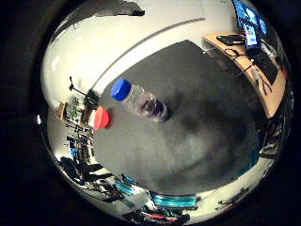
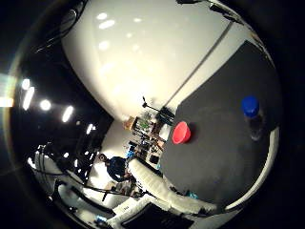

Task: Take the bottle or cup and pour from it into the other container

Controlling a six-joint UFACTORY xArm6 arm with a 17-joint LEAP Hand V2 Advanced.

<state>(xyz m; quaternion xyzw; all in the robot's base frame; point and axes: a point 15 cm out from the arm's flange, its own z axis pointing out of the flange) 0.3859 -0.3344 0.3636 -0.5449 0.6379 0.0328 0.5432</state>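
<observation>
Looking down, we see the bottle (image 1: 141,101) upright on the dark counter (image 1: 197,141), well apart from the red cup (image 1: 101,117), neither one grasped and ready for picking, though we cannot tell how the fingers stand.

Bottle (image 1: 141,101) upright on counter (image 1: 197,141), cup (image 1: 101,117) near it by the counter's edge, the two apart.

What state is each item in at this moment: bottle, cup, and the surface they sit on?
bottle: upright on the dark mat, blue cap on, clear body, not held.
red cup: standing on the same mat apart from the bottle, open end up, not held; contents not visible.
dark mat: lying flat, bearing both containers.
hand: fingers not in view; state cannot be told.
</observation>
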